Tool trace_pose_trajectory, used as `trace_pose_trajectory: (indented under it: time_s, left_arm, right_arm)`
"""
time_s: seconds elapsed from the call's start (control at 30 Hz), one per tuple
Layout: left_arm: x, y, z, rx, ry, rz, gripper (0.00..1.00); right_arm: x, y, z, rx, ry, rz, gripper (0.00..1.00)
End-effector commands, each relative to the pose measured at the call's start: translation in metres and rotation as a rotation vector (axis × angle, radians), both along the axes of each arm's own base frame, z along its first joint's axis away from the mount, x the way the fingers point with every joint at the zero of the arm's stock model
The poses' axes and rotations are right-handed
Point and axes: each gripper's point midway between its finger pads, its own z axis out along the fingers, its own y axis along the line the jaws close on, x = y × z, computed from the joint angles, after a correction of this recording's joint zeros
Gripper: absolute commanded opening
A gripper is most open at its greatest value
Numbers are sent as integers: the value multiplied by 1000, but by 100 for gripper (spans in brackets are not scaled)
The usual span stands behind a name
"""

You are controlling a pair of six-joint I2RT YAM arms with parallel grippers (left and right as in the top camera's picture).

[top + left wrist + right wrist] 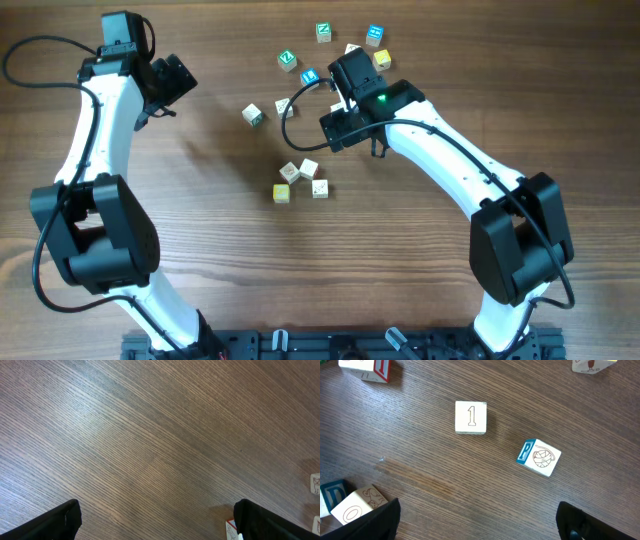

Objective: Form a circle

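The circle [300,180] is a loose cluster of several small letter cubes in the middle of the table, cream faces plus one yellow cube [282,193]. My right gripper [345,80] hovers well behind it among scattered cubes. In the right wrist view the gripper [477,520] is open over bare wood, with a cream "1" cube [470,417] and a blue-sided "P" cube [538,456] ahead of it. An "O" cube [357,505] lies just beside its left finger. My left gripper [178,78] is far left, open [157,520] over bare wood.
Loose cubes lie at the back: green-faced ones [287,60] [323,32], a blue one [375,36], a yellow one [382,59] and a cream one [253,114]. A red-edged cube [231,530] peeks beside the left gripper's right finger.
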Motion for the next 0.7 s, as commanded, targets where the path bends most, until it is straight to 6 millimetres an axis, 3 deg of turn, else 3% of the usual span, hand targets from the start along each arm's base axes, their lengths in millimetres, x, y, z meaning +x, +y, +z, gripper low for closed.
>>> trace_pose_trajectory:
  time_s: [0.0,0.47,0.6,0.67]
  left_arm:
    - [1,0,1,-4,-5,9,100]
    - [1,0,1,-4,-5,9,100]
    - [1,0,1,-4,-5,9,100]
    - [1,0,1,-4,-5,9,100]
  right_arm:
    - [2,0,7,4,-20,-15,100]
    - [10,-1,10,8,-55,-27,100]
    - [37,-40,15,33,-96,-195,100]
    - [53,-77,18,42,-113,-288,100]
